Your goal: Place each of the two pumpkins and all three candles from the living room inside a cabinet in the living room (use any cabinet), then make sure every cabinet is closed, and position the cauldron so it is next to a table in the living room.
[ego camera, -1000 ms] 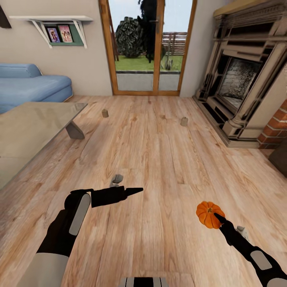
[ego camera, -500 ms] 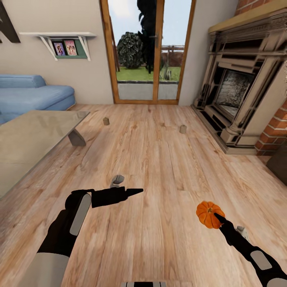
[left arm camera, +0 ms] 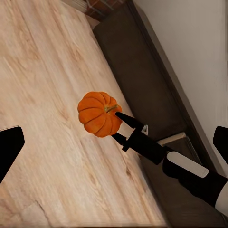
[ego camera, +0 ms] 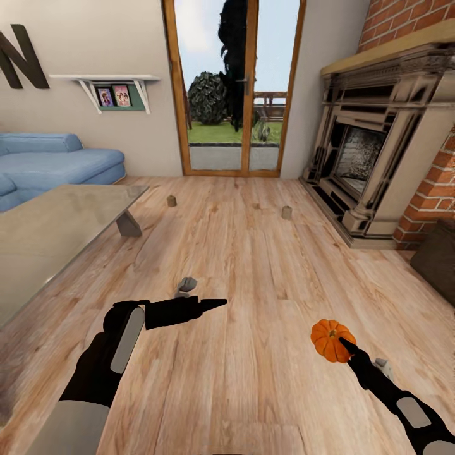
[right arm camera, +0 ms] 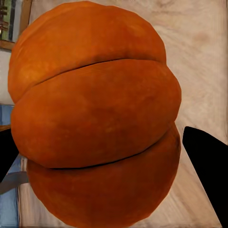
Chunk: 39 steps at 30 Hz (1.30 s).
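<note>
Over the wood floor (ego camera: 253,265), right hand (ego camera: 341,344) grips a pumpkin (ego camera: 328,338), fingertips half hidden.

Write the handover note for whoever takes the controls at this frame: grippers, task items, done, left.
Right gripper: shut on a pumpkin, carried above the wood floor.
Left gripper: holds nothing; whether open or shut cannot be told.
Two candles stand on the floor ahead, toward the glass door. The glass table is at left, the fireplace at right. The dark cabinet runs along the wall on the robot's right.
Done: one pumpkin picked up.
Left: stow this pumpkin, fetch the visible candles, find the other pumpkin, third candle and cauldron, shut cabinets.
</note>
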Motion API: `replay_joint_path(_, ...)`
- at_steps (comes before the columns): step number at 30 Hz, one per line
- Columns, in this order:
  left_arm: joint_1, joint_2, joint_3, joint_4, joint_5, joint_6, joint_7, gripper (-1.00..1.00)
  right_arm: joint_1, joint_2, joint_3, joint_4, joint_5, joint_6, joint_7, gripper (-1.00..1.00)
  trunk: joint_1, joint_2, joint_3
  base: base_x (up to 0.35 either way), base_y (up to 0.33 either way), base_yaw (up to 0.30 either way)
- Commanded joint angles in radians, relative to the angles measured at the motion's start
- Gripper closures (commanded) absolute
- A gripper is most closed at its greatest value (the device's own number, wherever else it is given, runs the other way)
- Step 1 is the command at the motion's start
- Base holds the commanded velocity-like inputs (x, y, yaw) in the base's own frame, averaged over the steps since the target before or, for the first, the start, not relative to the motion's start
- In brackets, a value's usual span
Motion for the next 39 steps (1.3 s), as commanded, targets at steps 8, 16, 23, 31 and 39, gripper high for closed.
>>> replay_joint_path(8,-0.001,-0.002,0.001,-0.001,-0.002,0.003,-0.003,-1.00,-0.001,0.000,-0.005,0.000,-0.007,0.009,0.002,1.00,-0.004,0.002,0.030,-0.111,0.000,0.000)
replay_joint_path(16,-0.001,-0.002,0.001,-0.002,-0.002,0.003,-0.004,-1.00,-0.001,0.000,-0.005,0.000,-0.007,0.009,0.002,1.00,-0.008,0.003,0.061,-0.095,-0.003,0.005)
replay_joint_path(23,-0.001,-0.001,0.001,-0.005,0.001,0.002,-0.005,-1.00,-0.001,0.000,-0.005,0.000,-0.007,0.009,0.002,1.00,-0.010,0.005,0.083,-0.266,-0.078,0.165)
replay_joint_path(31,-0.001,0.000,0.002,-0.014,0.003,0.002,-0.010,-1.00,-0.001,0.000,-0.005,0.000,-0.007,0.009,0.001,1.00,-0.010,0.005,0.088,-0.285,-0.126,0.254)
replay_joint_path(39,-0.001,0.000,0.002,-0.015,0.003,0.002,-0.012,-1.00,-0.001,0.000,-0.005,0.000,-0.007,0.009,0.001,1.00,-0.010,0.005,0.093,-0.254,-0.144,0.261)
